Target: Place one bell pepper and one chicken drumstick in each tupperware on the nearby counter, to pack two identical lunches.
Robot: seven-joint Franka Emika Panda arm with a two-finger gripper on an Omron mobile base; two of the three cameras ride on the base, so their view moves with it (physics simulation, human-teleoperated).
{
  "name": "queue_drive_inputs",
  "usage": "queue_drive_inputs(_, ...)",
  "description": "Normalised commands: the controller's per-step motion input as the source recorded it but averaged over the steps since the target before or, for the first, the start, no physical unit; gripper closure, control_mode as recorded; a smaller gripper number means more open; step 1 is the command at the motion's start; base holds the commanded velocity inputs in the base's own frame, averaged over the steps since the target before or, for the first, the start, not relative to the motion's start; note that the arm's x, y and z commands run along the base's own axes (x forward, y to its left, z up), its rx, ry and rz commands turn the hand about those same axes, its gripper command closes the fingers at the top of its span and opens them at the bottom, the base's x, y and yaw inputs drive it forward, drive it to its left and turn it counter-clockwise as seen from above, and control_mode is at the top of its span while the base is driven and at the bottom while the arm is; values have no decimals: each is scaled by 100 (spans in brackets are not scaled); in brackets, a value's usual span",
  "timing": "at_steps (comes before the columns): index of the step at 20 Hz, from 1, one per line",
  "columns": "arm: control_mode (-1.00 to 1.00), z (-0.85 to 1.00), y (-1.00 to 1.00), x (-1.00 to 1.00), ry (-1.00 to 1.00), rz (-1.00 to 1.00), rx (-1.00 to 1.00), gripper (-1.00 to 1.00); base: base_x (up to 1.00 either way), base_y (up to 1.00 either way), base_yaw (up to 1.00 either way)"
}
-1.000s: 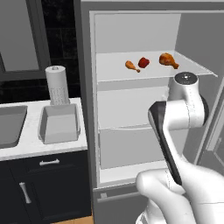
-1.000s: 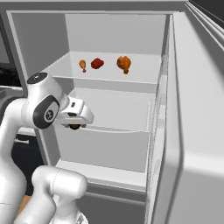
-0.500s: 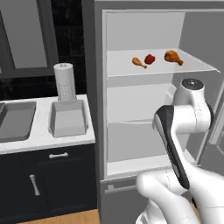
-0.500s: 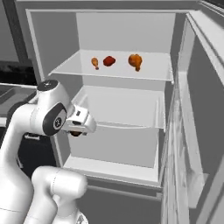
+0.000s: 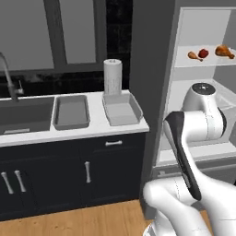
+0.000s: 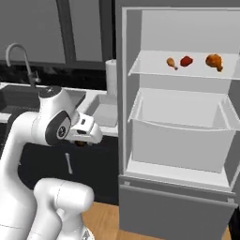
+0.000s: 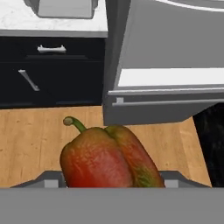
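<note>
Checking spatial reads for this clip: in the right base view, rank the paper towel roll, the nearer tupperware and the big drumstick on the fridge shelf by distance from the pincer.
1. Nearer tupperware, on the counter just behind the pincer.
2. Paper towel roll, upright behind that tub.
3. Big drumstick, far right on the fridge shelf.

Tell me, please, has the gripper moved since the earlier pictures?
Yes. The gripper, holding a bell pepper, has gone left, from before the fridge drawer to before the counter cabinets.
</note>
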Motion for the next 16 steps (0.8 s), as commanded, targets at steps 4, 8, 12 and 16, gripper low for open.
queue_drive_inputs(4, 100, 0, 0, 0, 0, 0, 0, 100, 2, 100, 0)
queue_drive_inputs(8, 100, 0, 0, 0, 0, 0, 0, 100, 24, 100, 0)
queue_drive_inputs(12, 100, 0, 0, 0, 0, 0, 0, 100, 73, 92, 0)
queue_drive_inputs(16, 100, 0, 0, 0, 0, 0, 0, 100, 95, 42, 1)
